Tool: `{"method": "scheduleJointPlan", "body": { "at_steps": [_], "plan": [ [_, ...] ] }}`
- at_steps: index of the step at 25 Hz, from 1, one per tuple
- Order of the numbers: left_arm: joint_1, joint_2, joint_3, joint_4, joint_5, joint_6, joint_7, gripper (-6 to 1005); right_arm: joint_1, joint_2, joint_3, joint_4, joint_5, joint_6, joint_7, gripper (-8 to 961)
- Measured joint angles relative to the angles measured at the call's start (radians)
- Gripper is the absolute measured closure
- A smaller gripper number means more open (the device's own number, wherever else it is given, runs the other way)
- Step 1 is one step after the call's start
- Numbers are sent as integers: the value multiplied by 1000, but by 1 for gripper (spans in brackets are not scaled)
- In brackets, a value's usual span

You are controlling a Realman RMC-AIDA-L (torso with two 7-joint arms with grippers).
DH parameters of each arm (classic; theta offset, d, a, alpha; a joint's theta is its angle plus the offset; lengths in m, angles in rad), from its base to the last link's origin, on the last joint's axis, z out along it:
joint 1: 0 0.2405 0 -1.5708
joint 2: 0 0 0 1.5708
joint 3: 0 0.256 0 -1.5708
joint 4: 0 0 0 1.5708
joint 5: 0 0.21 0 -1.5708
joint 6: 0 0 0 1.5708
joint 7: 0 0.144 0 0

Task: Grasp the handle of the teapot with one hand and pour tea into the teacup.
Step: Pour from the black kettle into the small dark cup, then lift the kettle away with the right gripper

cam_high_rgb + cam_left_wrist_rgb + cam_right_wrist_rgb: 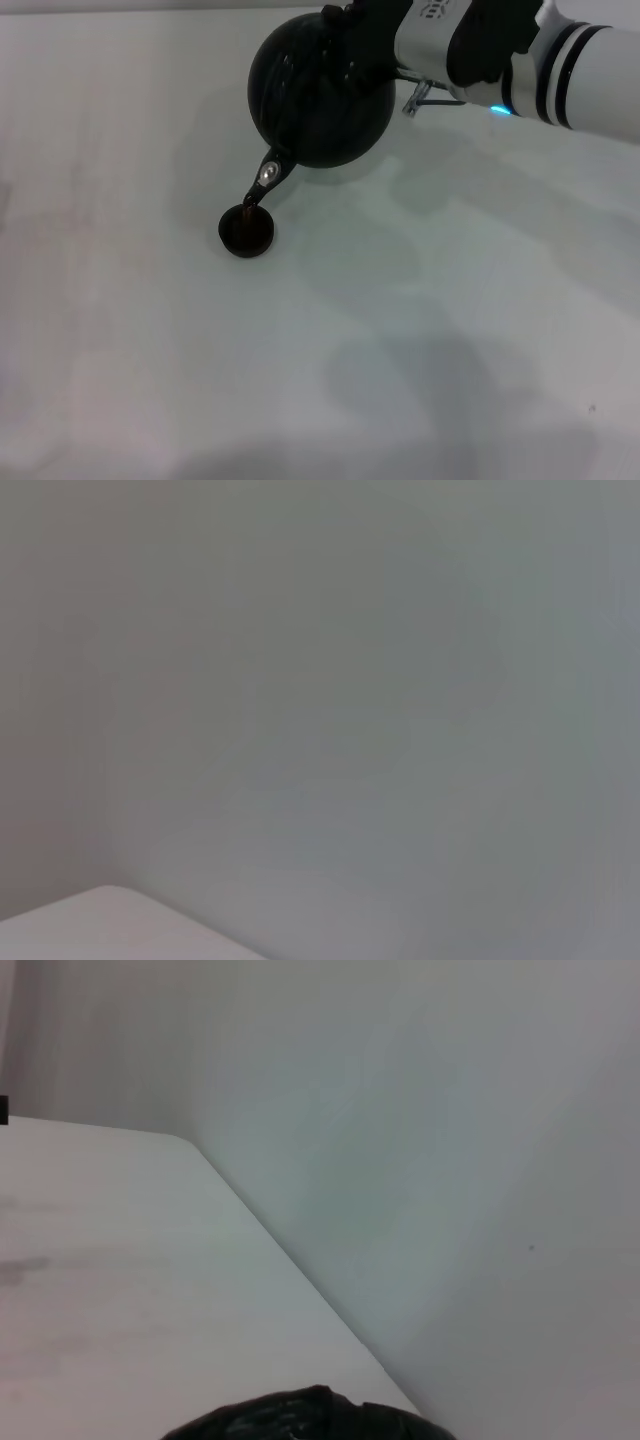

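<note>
On the pale worktop (450, 330) sits the teacup (246, 230). The right gripper (372, 40) holds the teapot (320, 95) tipped, spout just over the cup. Its jaws stand nearly closed on the teapot. Tip too fast and tea may splash out.

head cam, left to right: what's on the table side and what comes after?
teacup → spout tipped down over the cup → teapot, lifted and tilted → right pincer at the teapot's top → right arm running off the right edge.
</note>
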Motion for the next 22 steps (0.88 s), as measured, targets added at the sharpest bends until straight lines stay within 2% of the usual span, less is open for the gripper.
{"method": "scheduleJointPlan", "body": {
  "at_steps": [22],
  "plan": [
    [-5, 0, 0, -4, 0, 13, 0, 137, -5, 0, -14, 9, 9, 14, -5, 764]
  ]
}}
